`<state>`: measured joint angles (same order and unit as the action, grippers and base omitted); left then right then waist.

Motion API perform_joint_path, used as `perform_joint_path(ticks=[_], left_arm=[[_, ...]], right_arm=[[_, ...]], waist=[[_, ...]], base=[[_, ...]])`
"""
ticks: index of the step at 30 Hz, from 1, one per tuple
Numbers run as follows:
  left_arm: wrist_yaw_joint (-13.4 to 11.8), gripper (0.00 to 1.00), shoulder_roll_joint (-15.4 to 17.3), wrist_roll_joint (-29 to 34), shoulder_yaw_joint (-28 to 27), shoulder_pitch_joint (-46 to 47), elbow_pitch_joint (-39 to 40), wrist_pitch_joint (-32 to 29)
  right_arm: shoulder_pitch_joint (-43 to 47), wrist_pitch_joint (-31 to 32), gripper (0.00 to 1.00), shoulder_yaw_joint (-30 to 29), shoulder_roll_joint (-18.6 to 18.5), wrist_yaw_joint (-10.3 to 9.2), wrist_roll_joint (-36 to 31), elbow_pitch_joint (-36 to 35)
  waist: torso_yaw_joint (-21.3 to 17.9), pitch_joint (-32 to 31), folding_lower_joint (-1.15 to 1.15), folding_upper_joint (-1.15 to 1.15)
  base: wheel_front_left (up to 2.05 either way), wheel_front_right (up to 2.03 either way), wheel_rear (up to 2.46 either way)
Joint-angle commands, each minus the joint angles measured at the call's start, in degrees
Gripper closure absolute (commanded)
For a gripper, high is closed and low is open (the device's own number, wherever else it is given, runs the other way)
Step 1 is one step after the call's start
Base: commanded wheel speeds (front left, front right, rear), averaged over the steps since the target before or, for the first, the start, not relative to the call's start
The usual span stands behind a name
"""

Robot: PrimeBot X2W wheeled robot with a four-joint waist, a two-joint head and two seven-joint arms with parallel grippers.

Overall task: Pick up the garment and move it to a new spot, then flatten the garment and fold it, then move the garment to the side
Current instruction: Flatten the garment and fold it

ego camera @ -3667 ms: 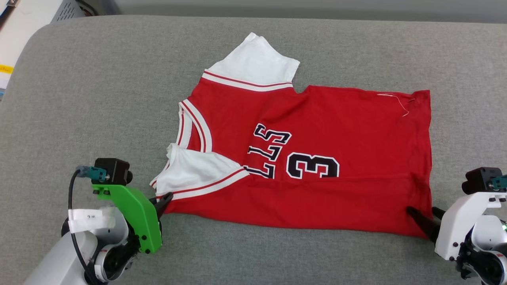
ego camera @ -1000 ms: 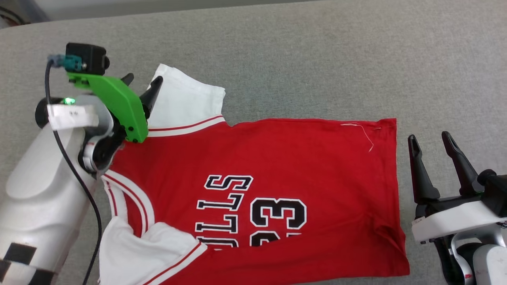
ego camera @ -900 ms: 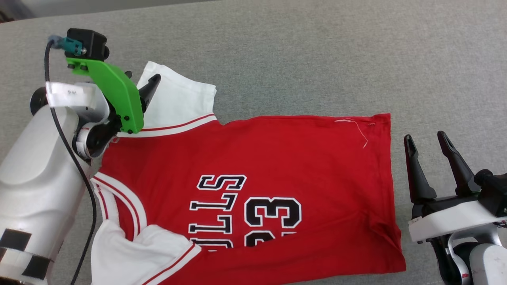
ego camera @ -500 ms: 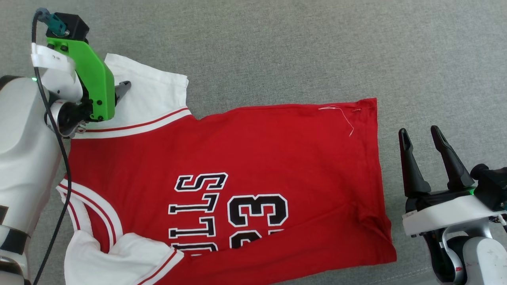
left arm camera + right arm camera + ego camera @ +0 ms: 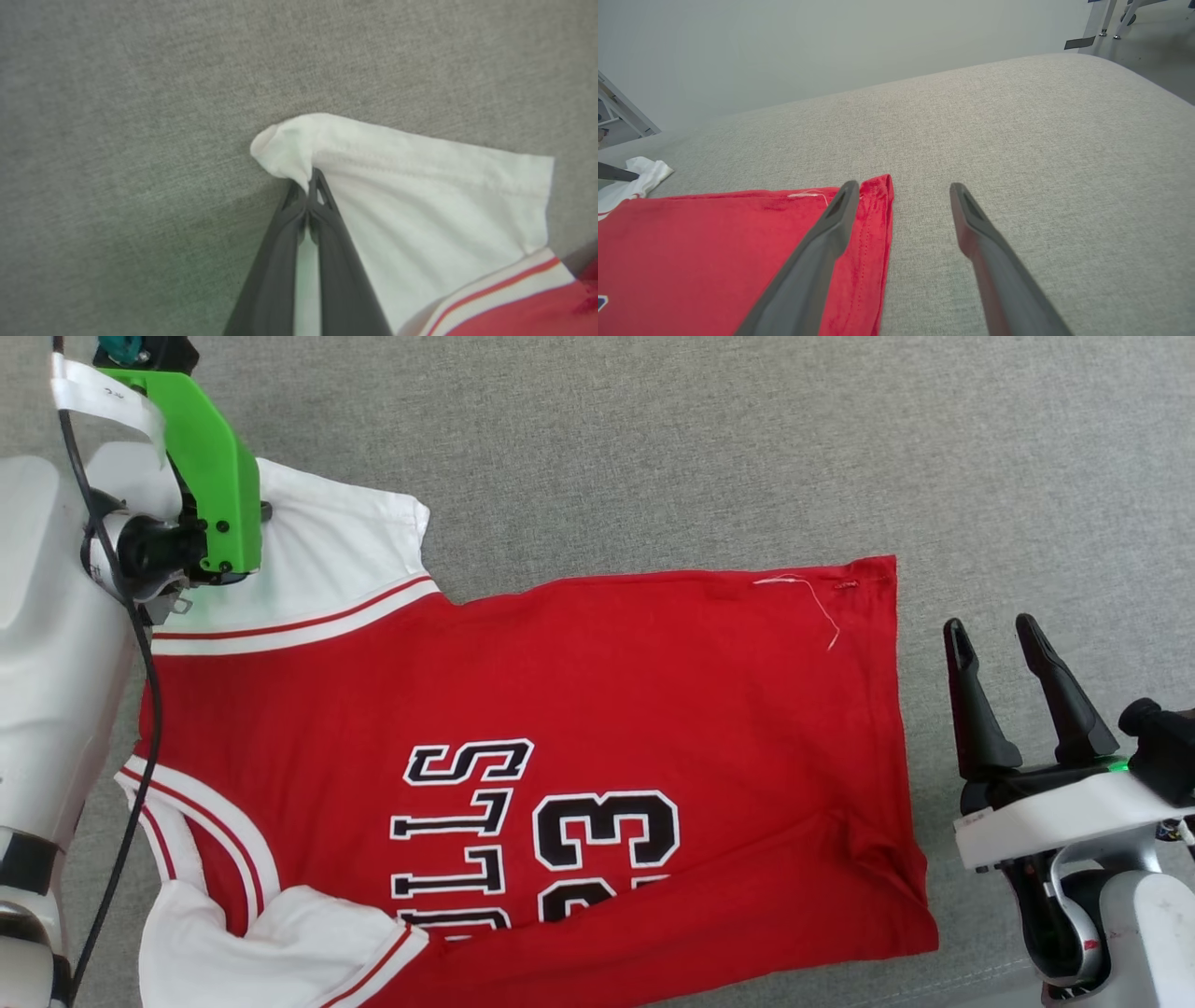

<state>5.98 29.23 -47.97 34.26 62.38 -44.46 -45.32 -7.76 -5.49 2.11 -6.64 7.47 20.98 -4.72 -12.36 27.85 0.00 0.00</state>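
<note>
Left hand point(image 5: 310, 182) pinches the white sleeve point(image 5: 327, 551) at 10 o'clock, right hand point(image 5: 990, 633) spread, empty at 4 o'clock by the hem point(image 5: 898, 709); garment point(image 5: 607, 691) lies print-up on grey padded surface point(image 5: 747, 448), near edge doubled over: flattening looks underway, fold and side-move remain.

Left claw point(image 5: 308, 186) pinched tight; right claw point(image 5: 990, 630) spread wide, fingers pointing forward.

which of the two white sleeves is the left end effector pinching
The far sleeve, top left in the head view: the left end effector is shut on its outer corner. The near sleeve lies free, ungripped.
</note>
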Motion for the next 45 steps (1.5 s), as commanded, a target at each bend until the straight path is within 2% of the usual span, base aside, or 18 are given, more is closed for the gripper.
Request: perform_joint_path(ticks=[1, 7, 15, 21, 29, 36, 37, 38, 39, 45], left_arm=[[0.3, 1.0, -1.7, 0.2, 1.8, -4.6, -2.1, -0.2], [0.5, 1.0, -1.5, 0.6, 1.3, -3.4, -1.0, 4.2], [0.9, 1.0, -1.3, 1.7, 1.4, -2.0, 3.4, 9.6], [1.0, 1.0, -1.8, 2.4, 2.6, -2.5, 8.1, 11.5], [0.8, 1.0, -1.9, 2.3, 3.0, -4.0, 13.7, 12.7], [0.5, 1.0, -0.9, 1.9, 2.9, -6.0, 16.6, 13.4], [0.5, 1.0, -0.6, 1.8, 2.8, -6.3, 16.9, 13.5], [0.4, 1.0, -0.4, 1.8, 2.7, -6.6, 17.2, 13.6], [0.3, 1.0, -0.2, 1.7, 2.6, -6.8, 17.4, 13.7], [-0.1, 1.0, 0.7, 1.0, 1.9, -8.9, 18.5, 15.6]], right_arm=[[-1.2, 0.5, 0.0, -0.3, -0.7, 0.02, 0.9, 0.6], [-4.5, 4.4, 0.0, -0.2, -4.6, 0.02, 5.4, 4.5], [-11.1, 22.2, 0.0, 2.4, -11.9, 0.02, 11.6, 12.2], [-15.7, 33.9, 0.0, 4.9, -15.6, 0.02, 13.6, 13.6], [-20.4, 42.3, 0.0, 8.9, -17.9, 0.02, 15.1, 17.3], [-19.8, 48.1, 0.0, 13.6, -18.4, 0.02, 18.8, 22.6], [-19.5, 49.6, 0.55, 14.5, -18.4, 0.02, 19.6, 23.1], [-19.4, 50.3, 0.73, 15.0, -18.5, 0.02, 20.1, 23.2], [-19.4, 50.7, 1.0, 15.4, -18.5, 0.02, 20.8, 23.2], [-21.6, 47.1, 1.0, 14.7, -20.2, 0.02, 21.4, 21.9]], waist=[[0.3, -0.7, 0.0, 0.0], [1.8, -3.5, 0.0, 0.0], [5.7, -5.6, 0.0, 0.0], [9.3, -5.3, 0.0, 0.0], [12.3, -4.1, 0.0, 0.0], [13.4, -3.8, 0.0, 0.0], [13.4, -3.9, 0.0, 0.0], [13.3, -4.0, 0.0, 0.0], [13.3, -4.1, 0.0, 0.0], [13.4, -6.5, 0.0, 0.0]], base=[[0.0, 0.0, 0.0], [0.0, 0.0, 0.0], [0.0, 0.0, 0.0], [0.0, 0.0, 0.0], [0.0, 0.0, 0.0], [0.0, 0.0, 0.0], [0.0, 0.0, 0.0], [0.0, 0.0, 0.0], [0.0, 0.0, 0.0], [0.0, 0.0, 0.0]])
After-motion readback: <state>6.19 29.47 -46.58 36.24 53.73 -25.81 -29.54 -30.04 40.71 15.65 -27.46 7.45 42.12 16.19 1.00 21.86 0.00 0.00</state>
